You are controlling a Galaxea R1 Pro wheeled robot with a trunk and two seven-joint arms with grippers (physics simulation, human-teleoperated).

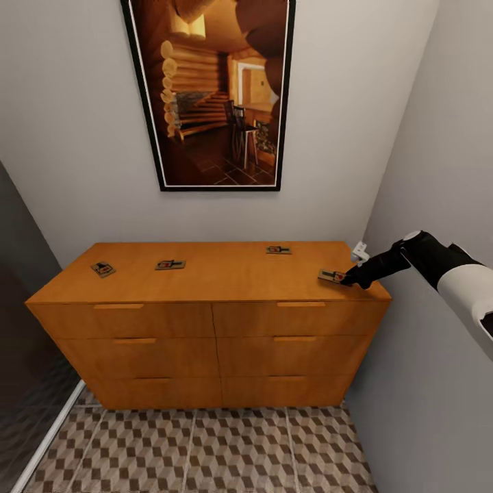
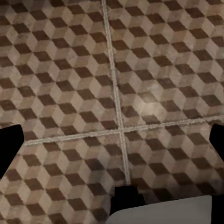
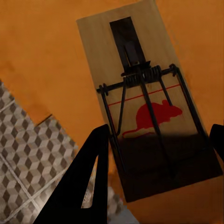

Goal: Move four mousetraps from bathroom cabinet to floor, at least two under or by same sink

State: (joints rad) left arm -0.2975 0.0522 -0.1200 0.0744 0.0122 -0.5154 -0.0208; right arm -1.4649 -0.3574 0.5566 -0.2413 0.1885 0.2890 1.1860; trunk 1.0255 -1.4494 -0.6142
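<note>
The orange-brown cabinet point(image 1: 205, 322) stands against the wall with its drawers shut. Four mousetraps lie on its top: one at the left point(image 1: 103, 268), one beside it point(image 1: 170, 264), one at the back right point(image 1: 278, 250) and one at the right front corner point(image 1: 332, 276). My right gripper point(image 1: 350, 279) is low over that corner mousetrap point(image 3: 144, 98). It point(image 3: 161, 135) is closed on the trap, with a finger on each side of the trap's near end. My left gripper point(image 2: 114, 140) is open over the bathroom floor point(image 2: 154, 70), holding nothing. The sink is out of view.
A grey wall runs close along the cabinet's right end. A framed picture point(image 1: 216, 96) hangs above the cabinet. A dark panel point(image 1: 20, 329) stands at the left. Patterned floor tiles point(image 1: 198, 452) lie in front.
</note>
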